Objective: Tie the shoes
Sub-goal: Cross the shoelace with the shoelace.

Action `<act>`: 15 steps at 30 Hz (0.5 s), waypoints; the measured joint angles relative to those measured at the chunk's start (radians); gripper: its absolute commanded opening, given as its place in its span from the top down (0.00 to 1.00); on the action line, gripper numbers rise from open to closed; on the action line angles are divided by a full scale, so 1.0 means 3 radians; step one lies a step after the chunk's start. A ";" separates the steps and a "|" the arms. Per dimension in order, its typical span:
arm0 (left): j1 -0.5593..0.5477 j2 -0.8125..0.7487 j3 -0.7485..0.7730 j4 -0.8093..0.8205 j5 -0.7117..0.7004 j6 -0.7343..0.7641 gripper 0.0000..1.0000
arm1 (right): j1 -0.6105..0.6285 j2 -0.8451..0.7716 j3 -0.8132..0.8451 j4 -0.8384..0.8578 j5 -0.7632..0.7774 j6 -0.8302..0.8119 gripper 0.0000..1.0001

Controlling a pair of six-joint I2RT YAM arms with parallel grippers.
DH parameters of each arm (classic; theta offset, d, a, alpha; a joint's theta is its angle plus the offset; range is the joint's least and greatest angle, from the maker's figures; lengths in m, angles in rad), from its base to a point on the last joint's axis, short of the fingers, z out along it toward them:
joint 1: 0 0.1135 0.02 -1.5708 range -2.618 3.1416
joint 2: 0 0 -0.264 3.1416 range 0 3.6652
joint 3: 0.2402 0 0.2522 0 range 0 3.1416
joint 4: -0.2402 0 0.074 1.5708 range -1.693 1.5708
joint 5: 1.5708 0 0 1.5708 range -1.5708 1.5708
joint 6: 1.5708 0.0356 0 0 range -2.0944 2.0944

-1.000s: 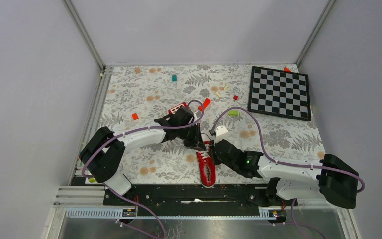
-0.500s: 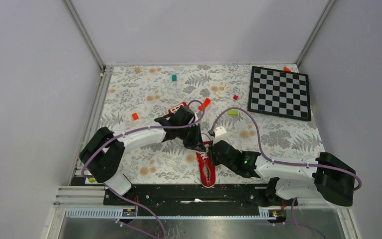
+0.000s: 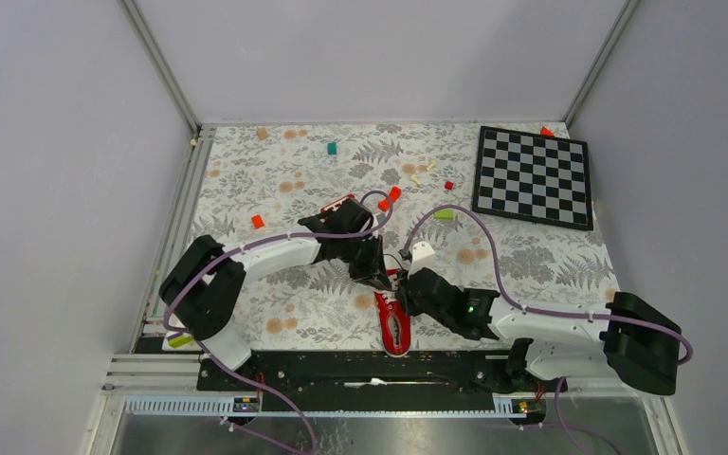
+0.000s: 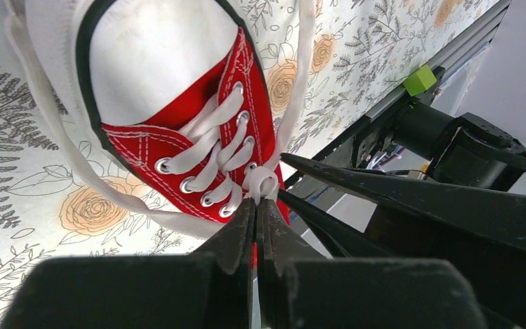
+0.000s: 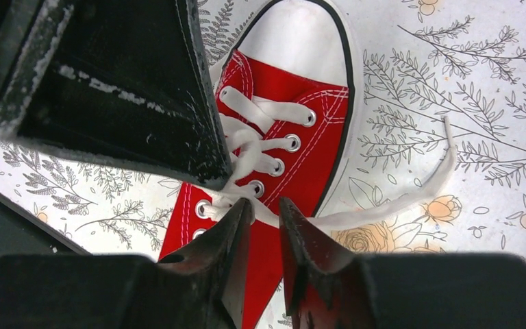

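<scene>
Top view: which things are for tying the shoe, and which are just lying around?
For the job:
small red canvas sneaker with white rubber toe cap
its white laces
left arm's fingers, pinched shut on a lace
right arm's fingers, open at the laces

Just lying about:
black-and-white checkered board
small teal block
lime-green block
small red cube

The sneaker [image 4: 178, 103] toe partly hides behind the grippers.
</scene>
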 measured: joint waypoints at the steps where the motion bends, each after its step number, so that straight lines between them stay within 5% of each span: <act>1: 0.0015 0.0013 0.0001 -0.0014 0.0018 0.0009 1.00 | 0.0000 -0.0033 -0.0010 -0.0018 -0.0001 0.0000 0.70; 10: 0.0106 0.0043 0.0015 -0.0075 0.0120 0.0038 1.00 | 0.0000 -0.0497 -0.0066 -0.0154 -0.0010 0.0005 0.66; 15: 0.0112 0.0045 0.0017 -0.0075 0.0136 0.0039 1.00 | 0.0000 -0.0635 -0.0089 -0.0186 -0.0051 0.0011 0.74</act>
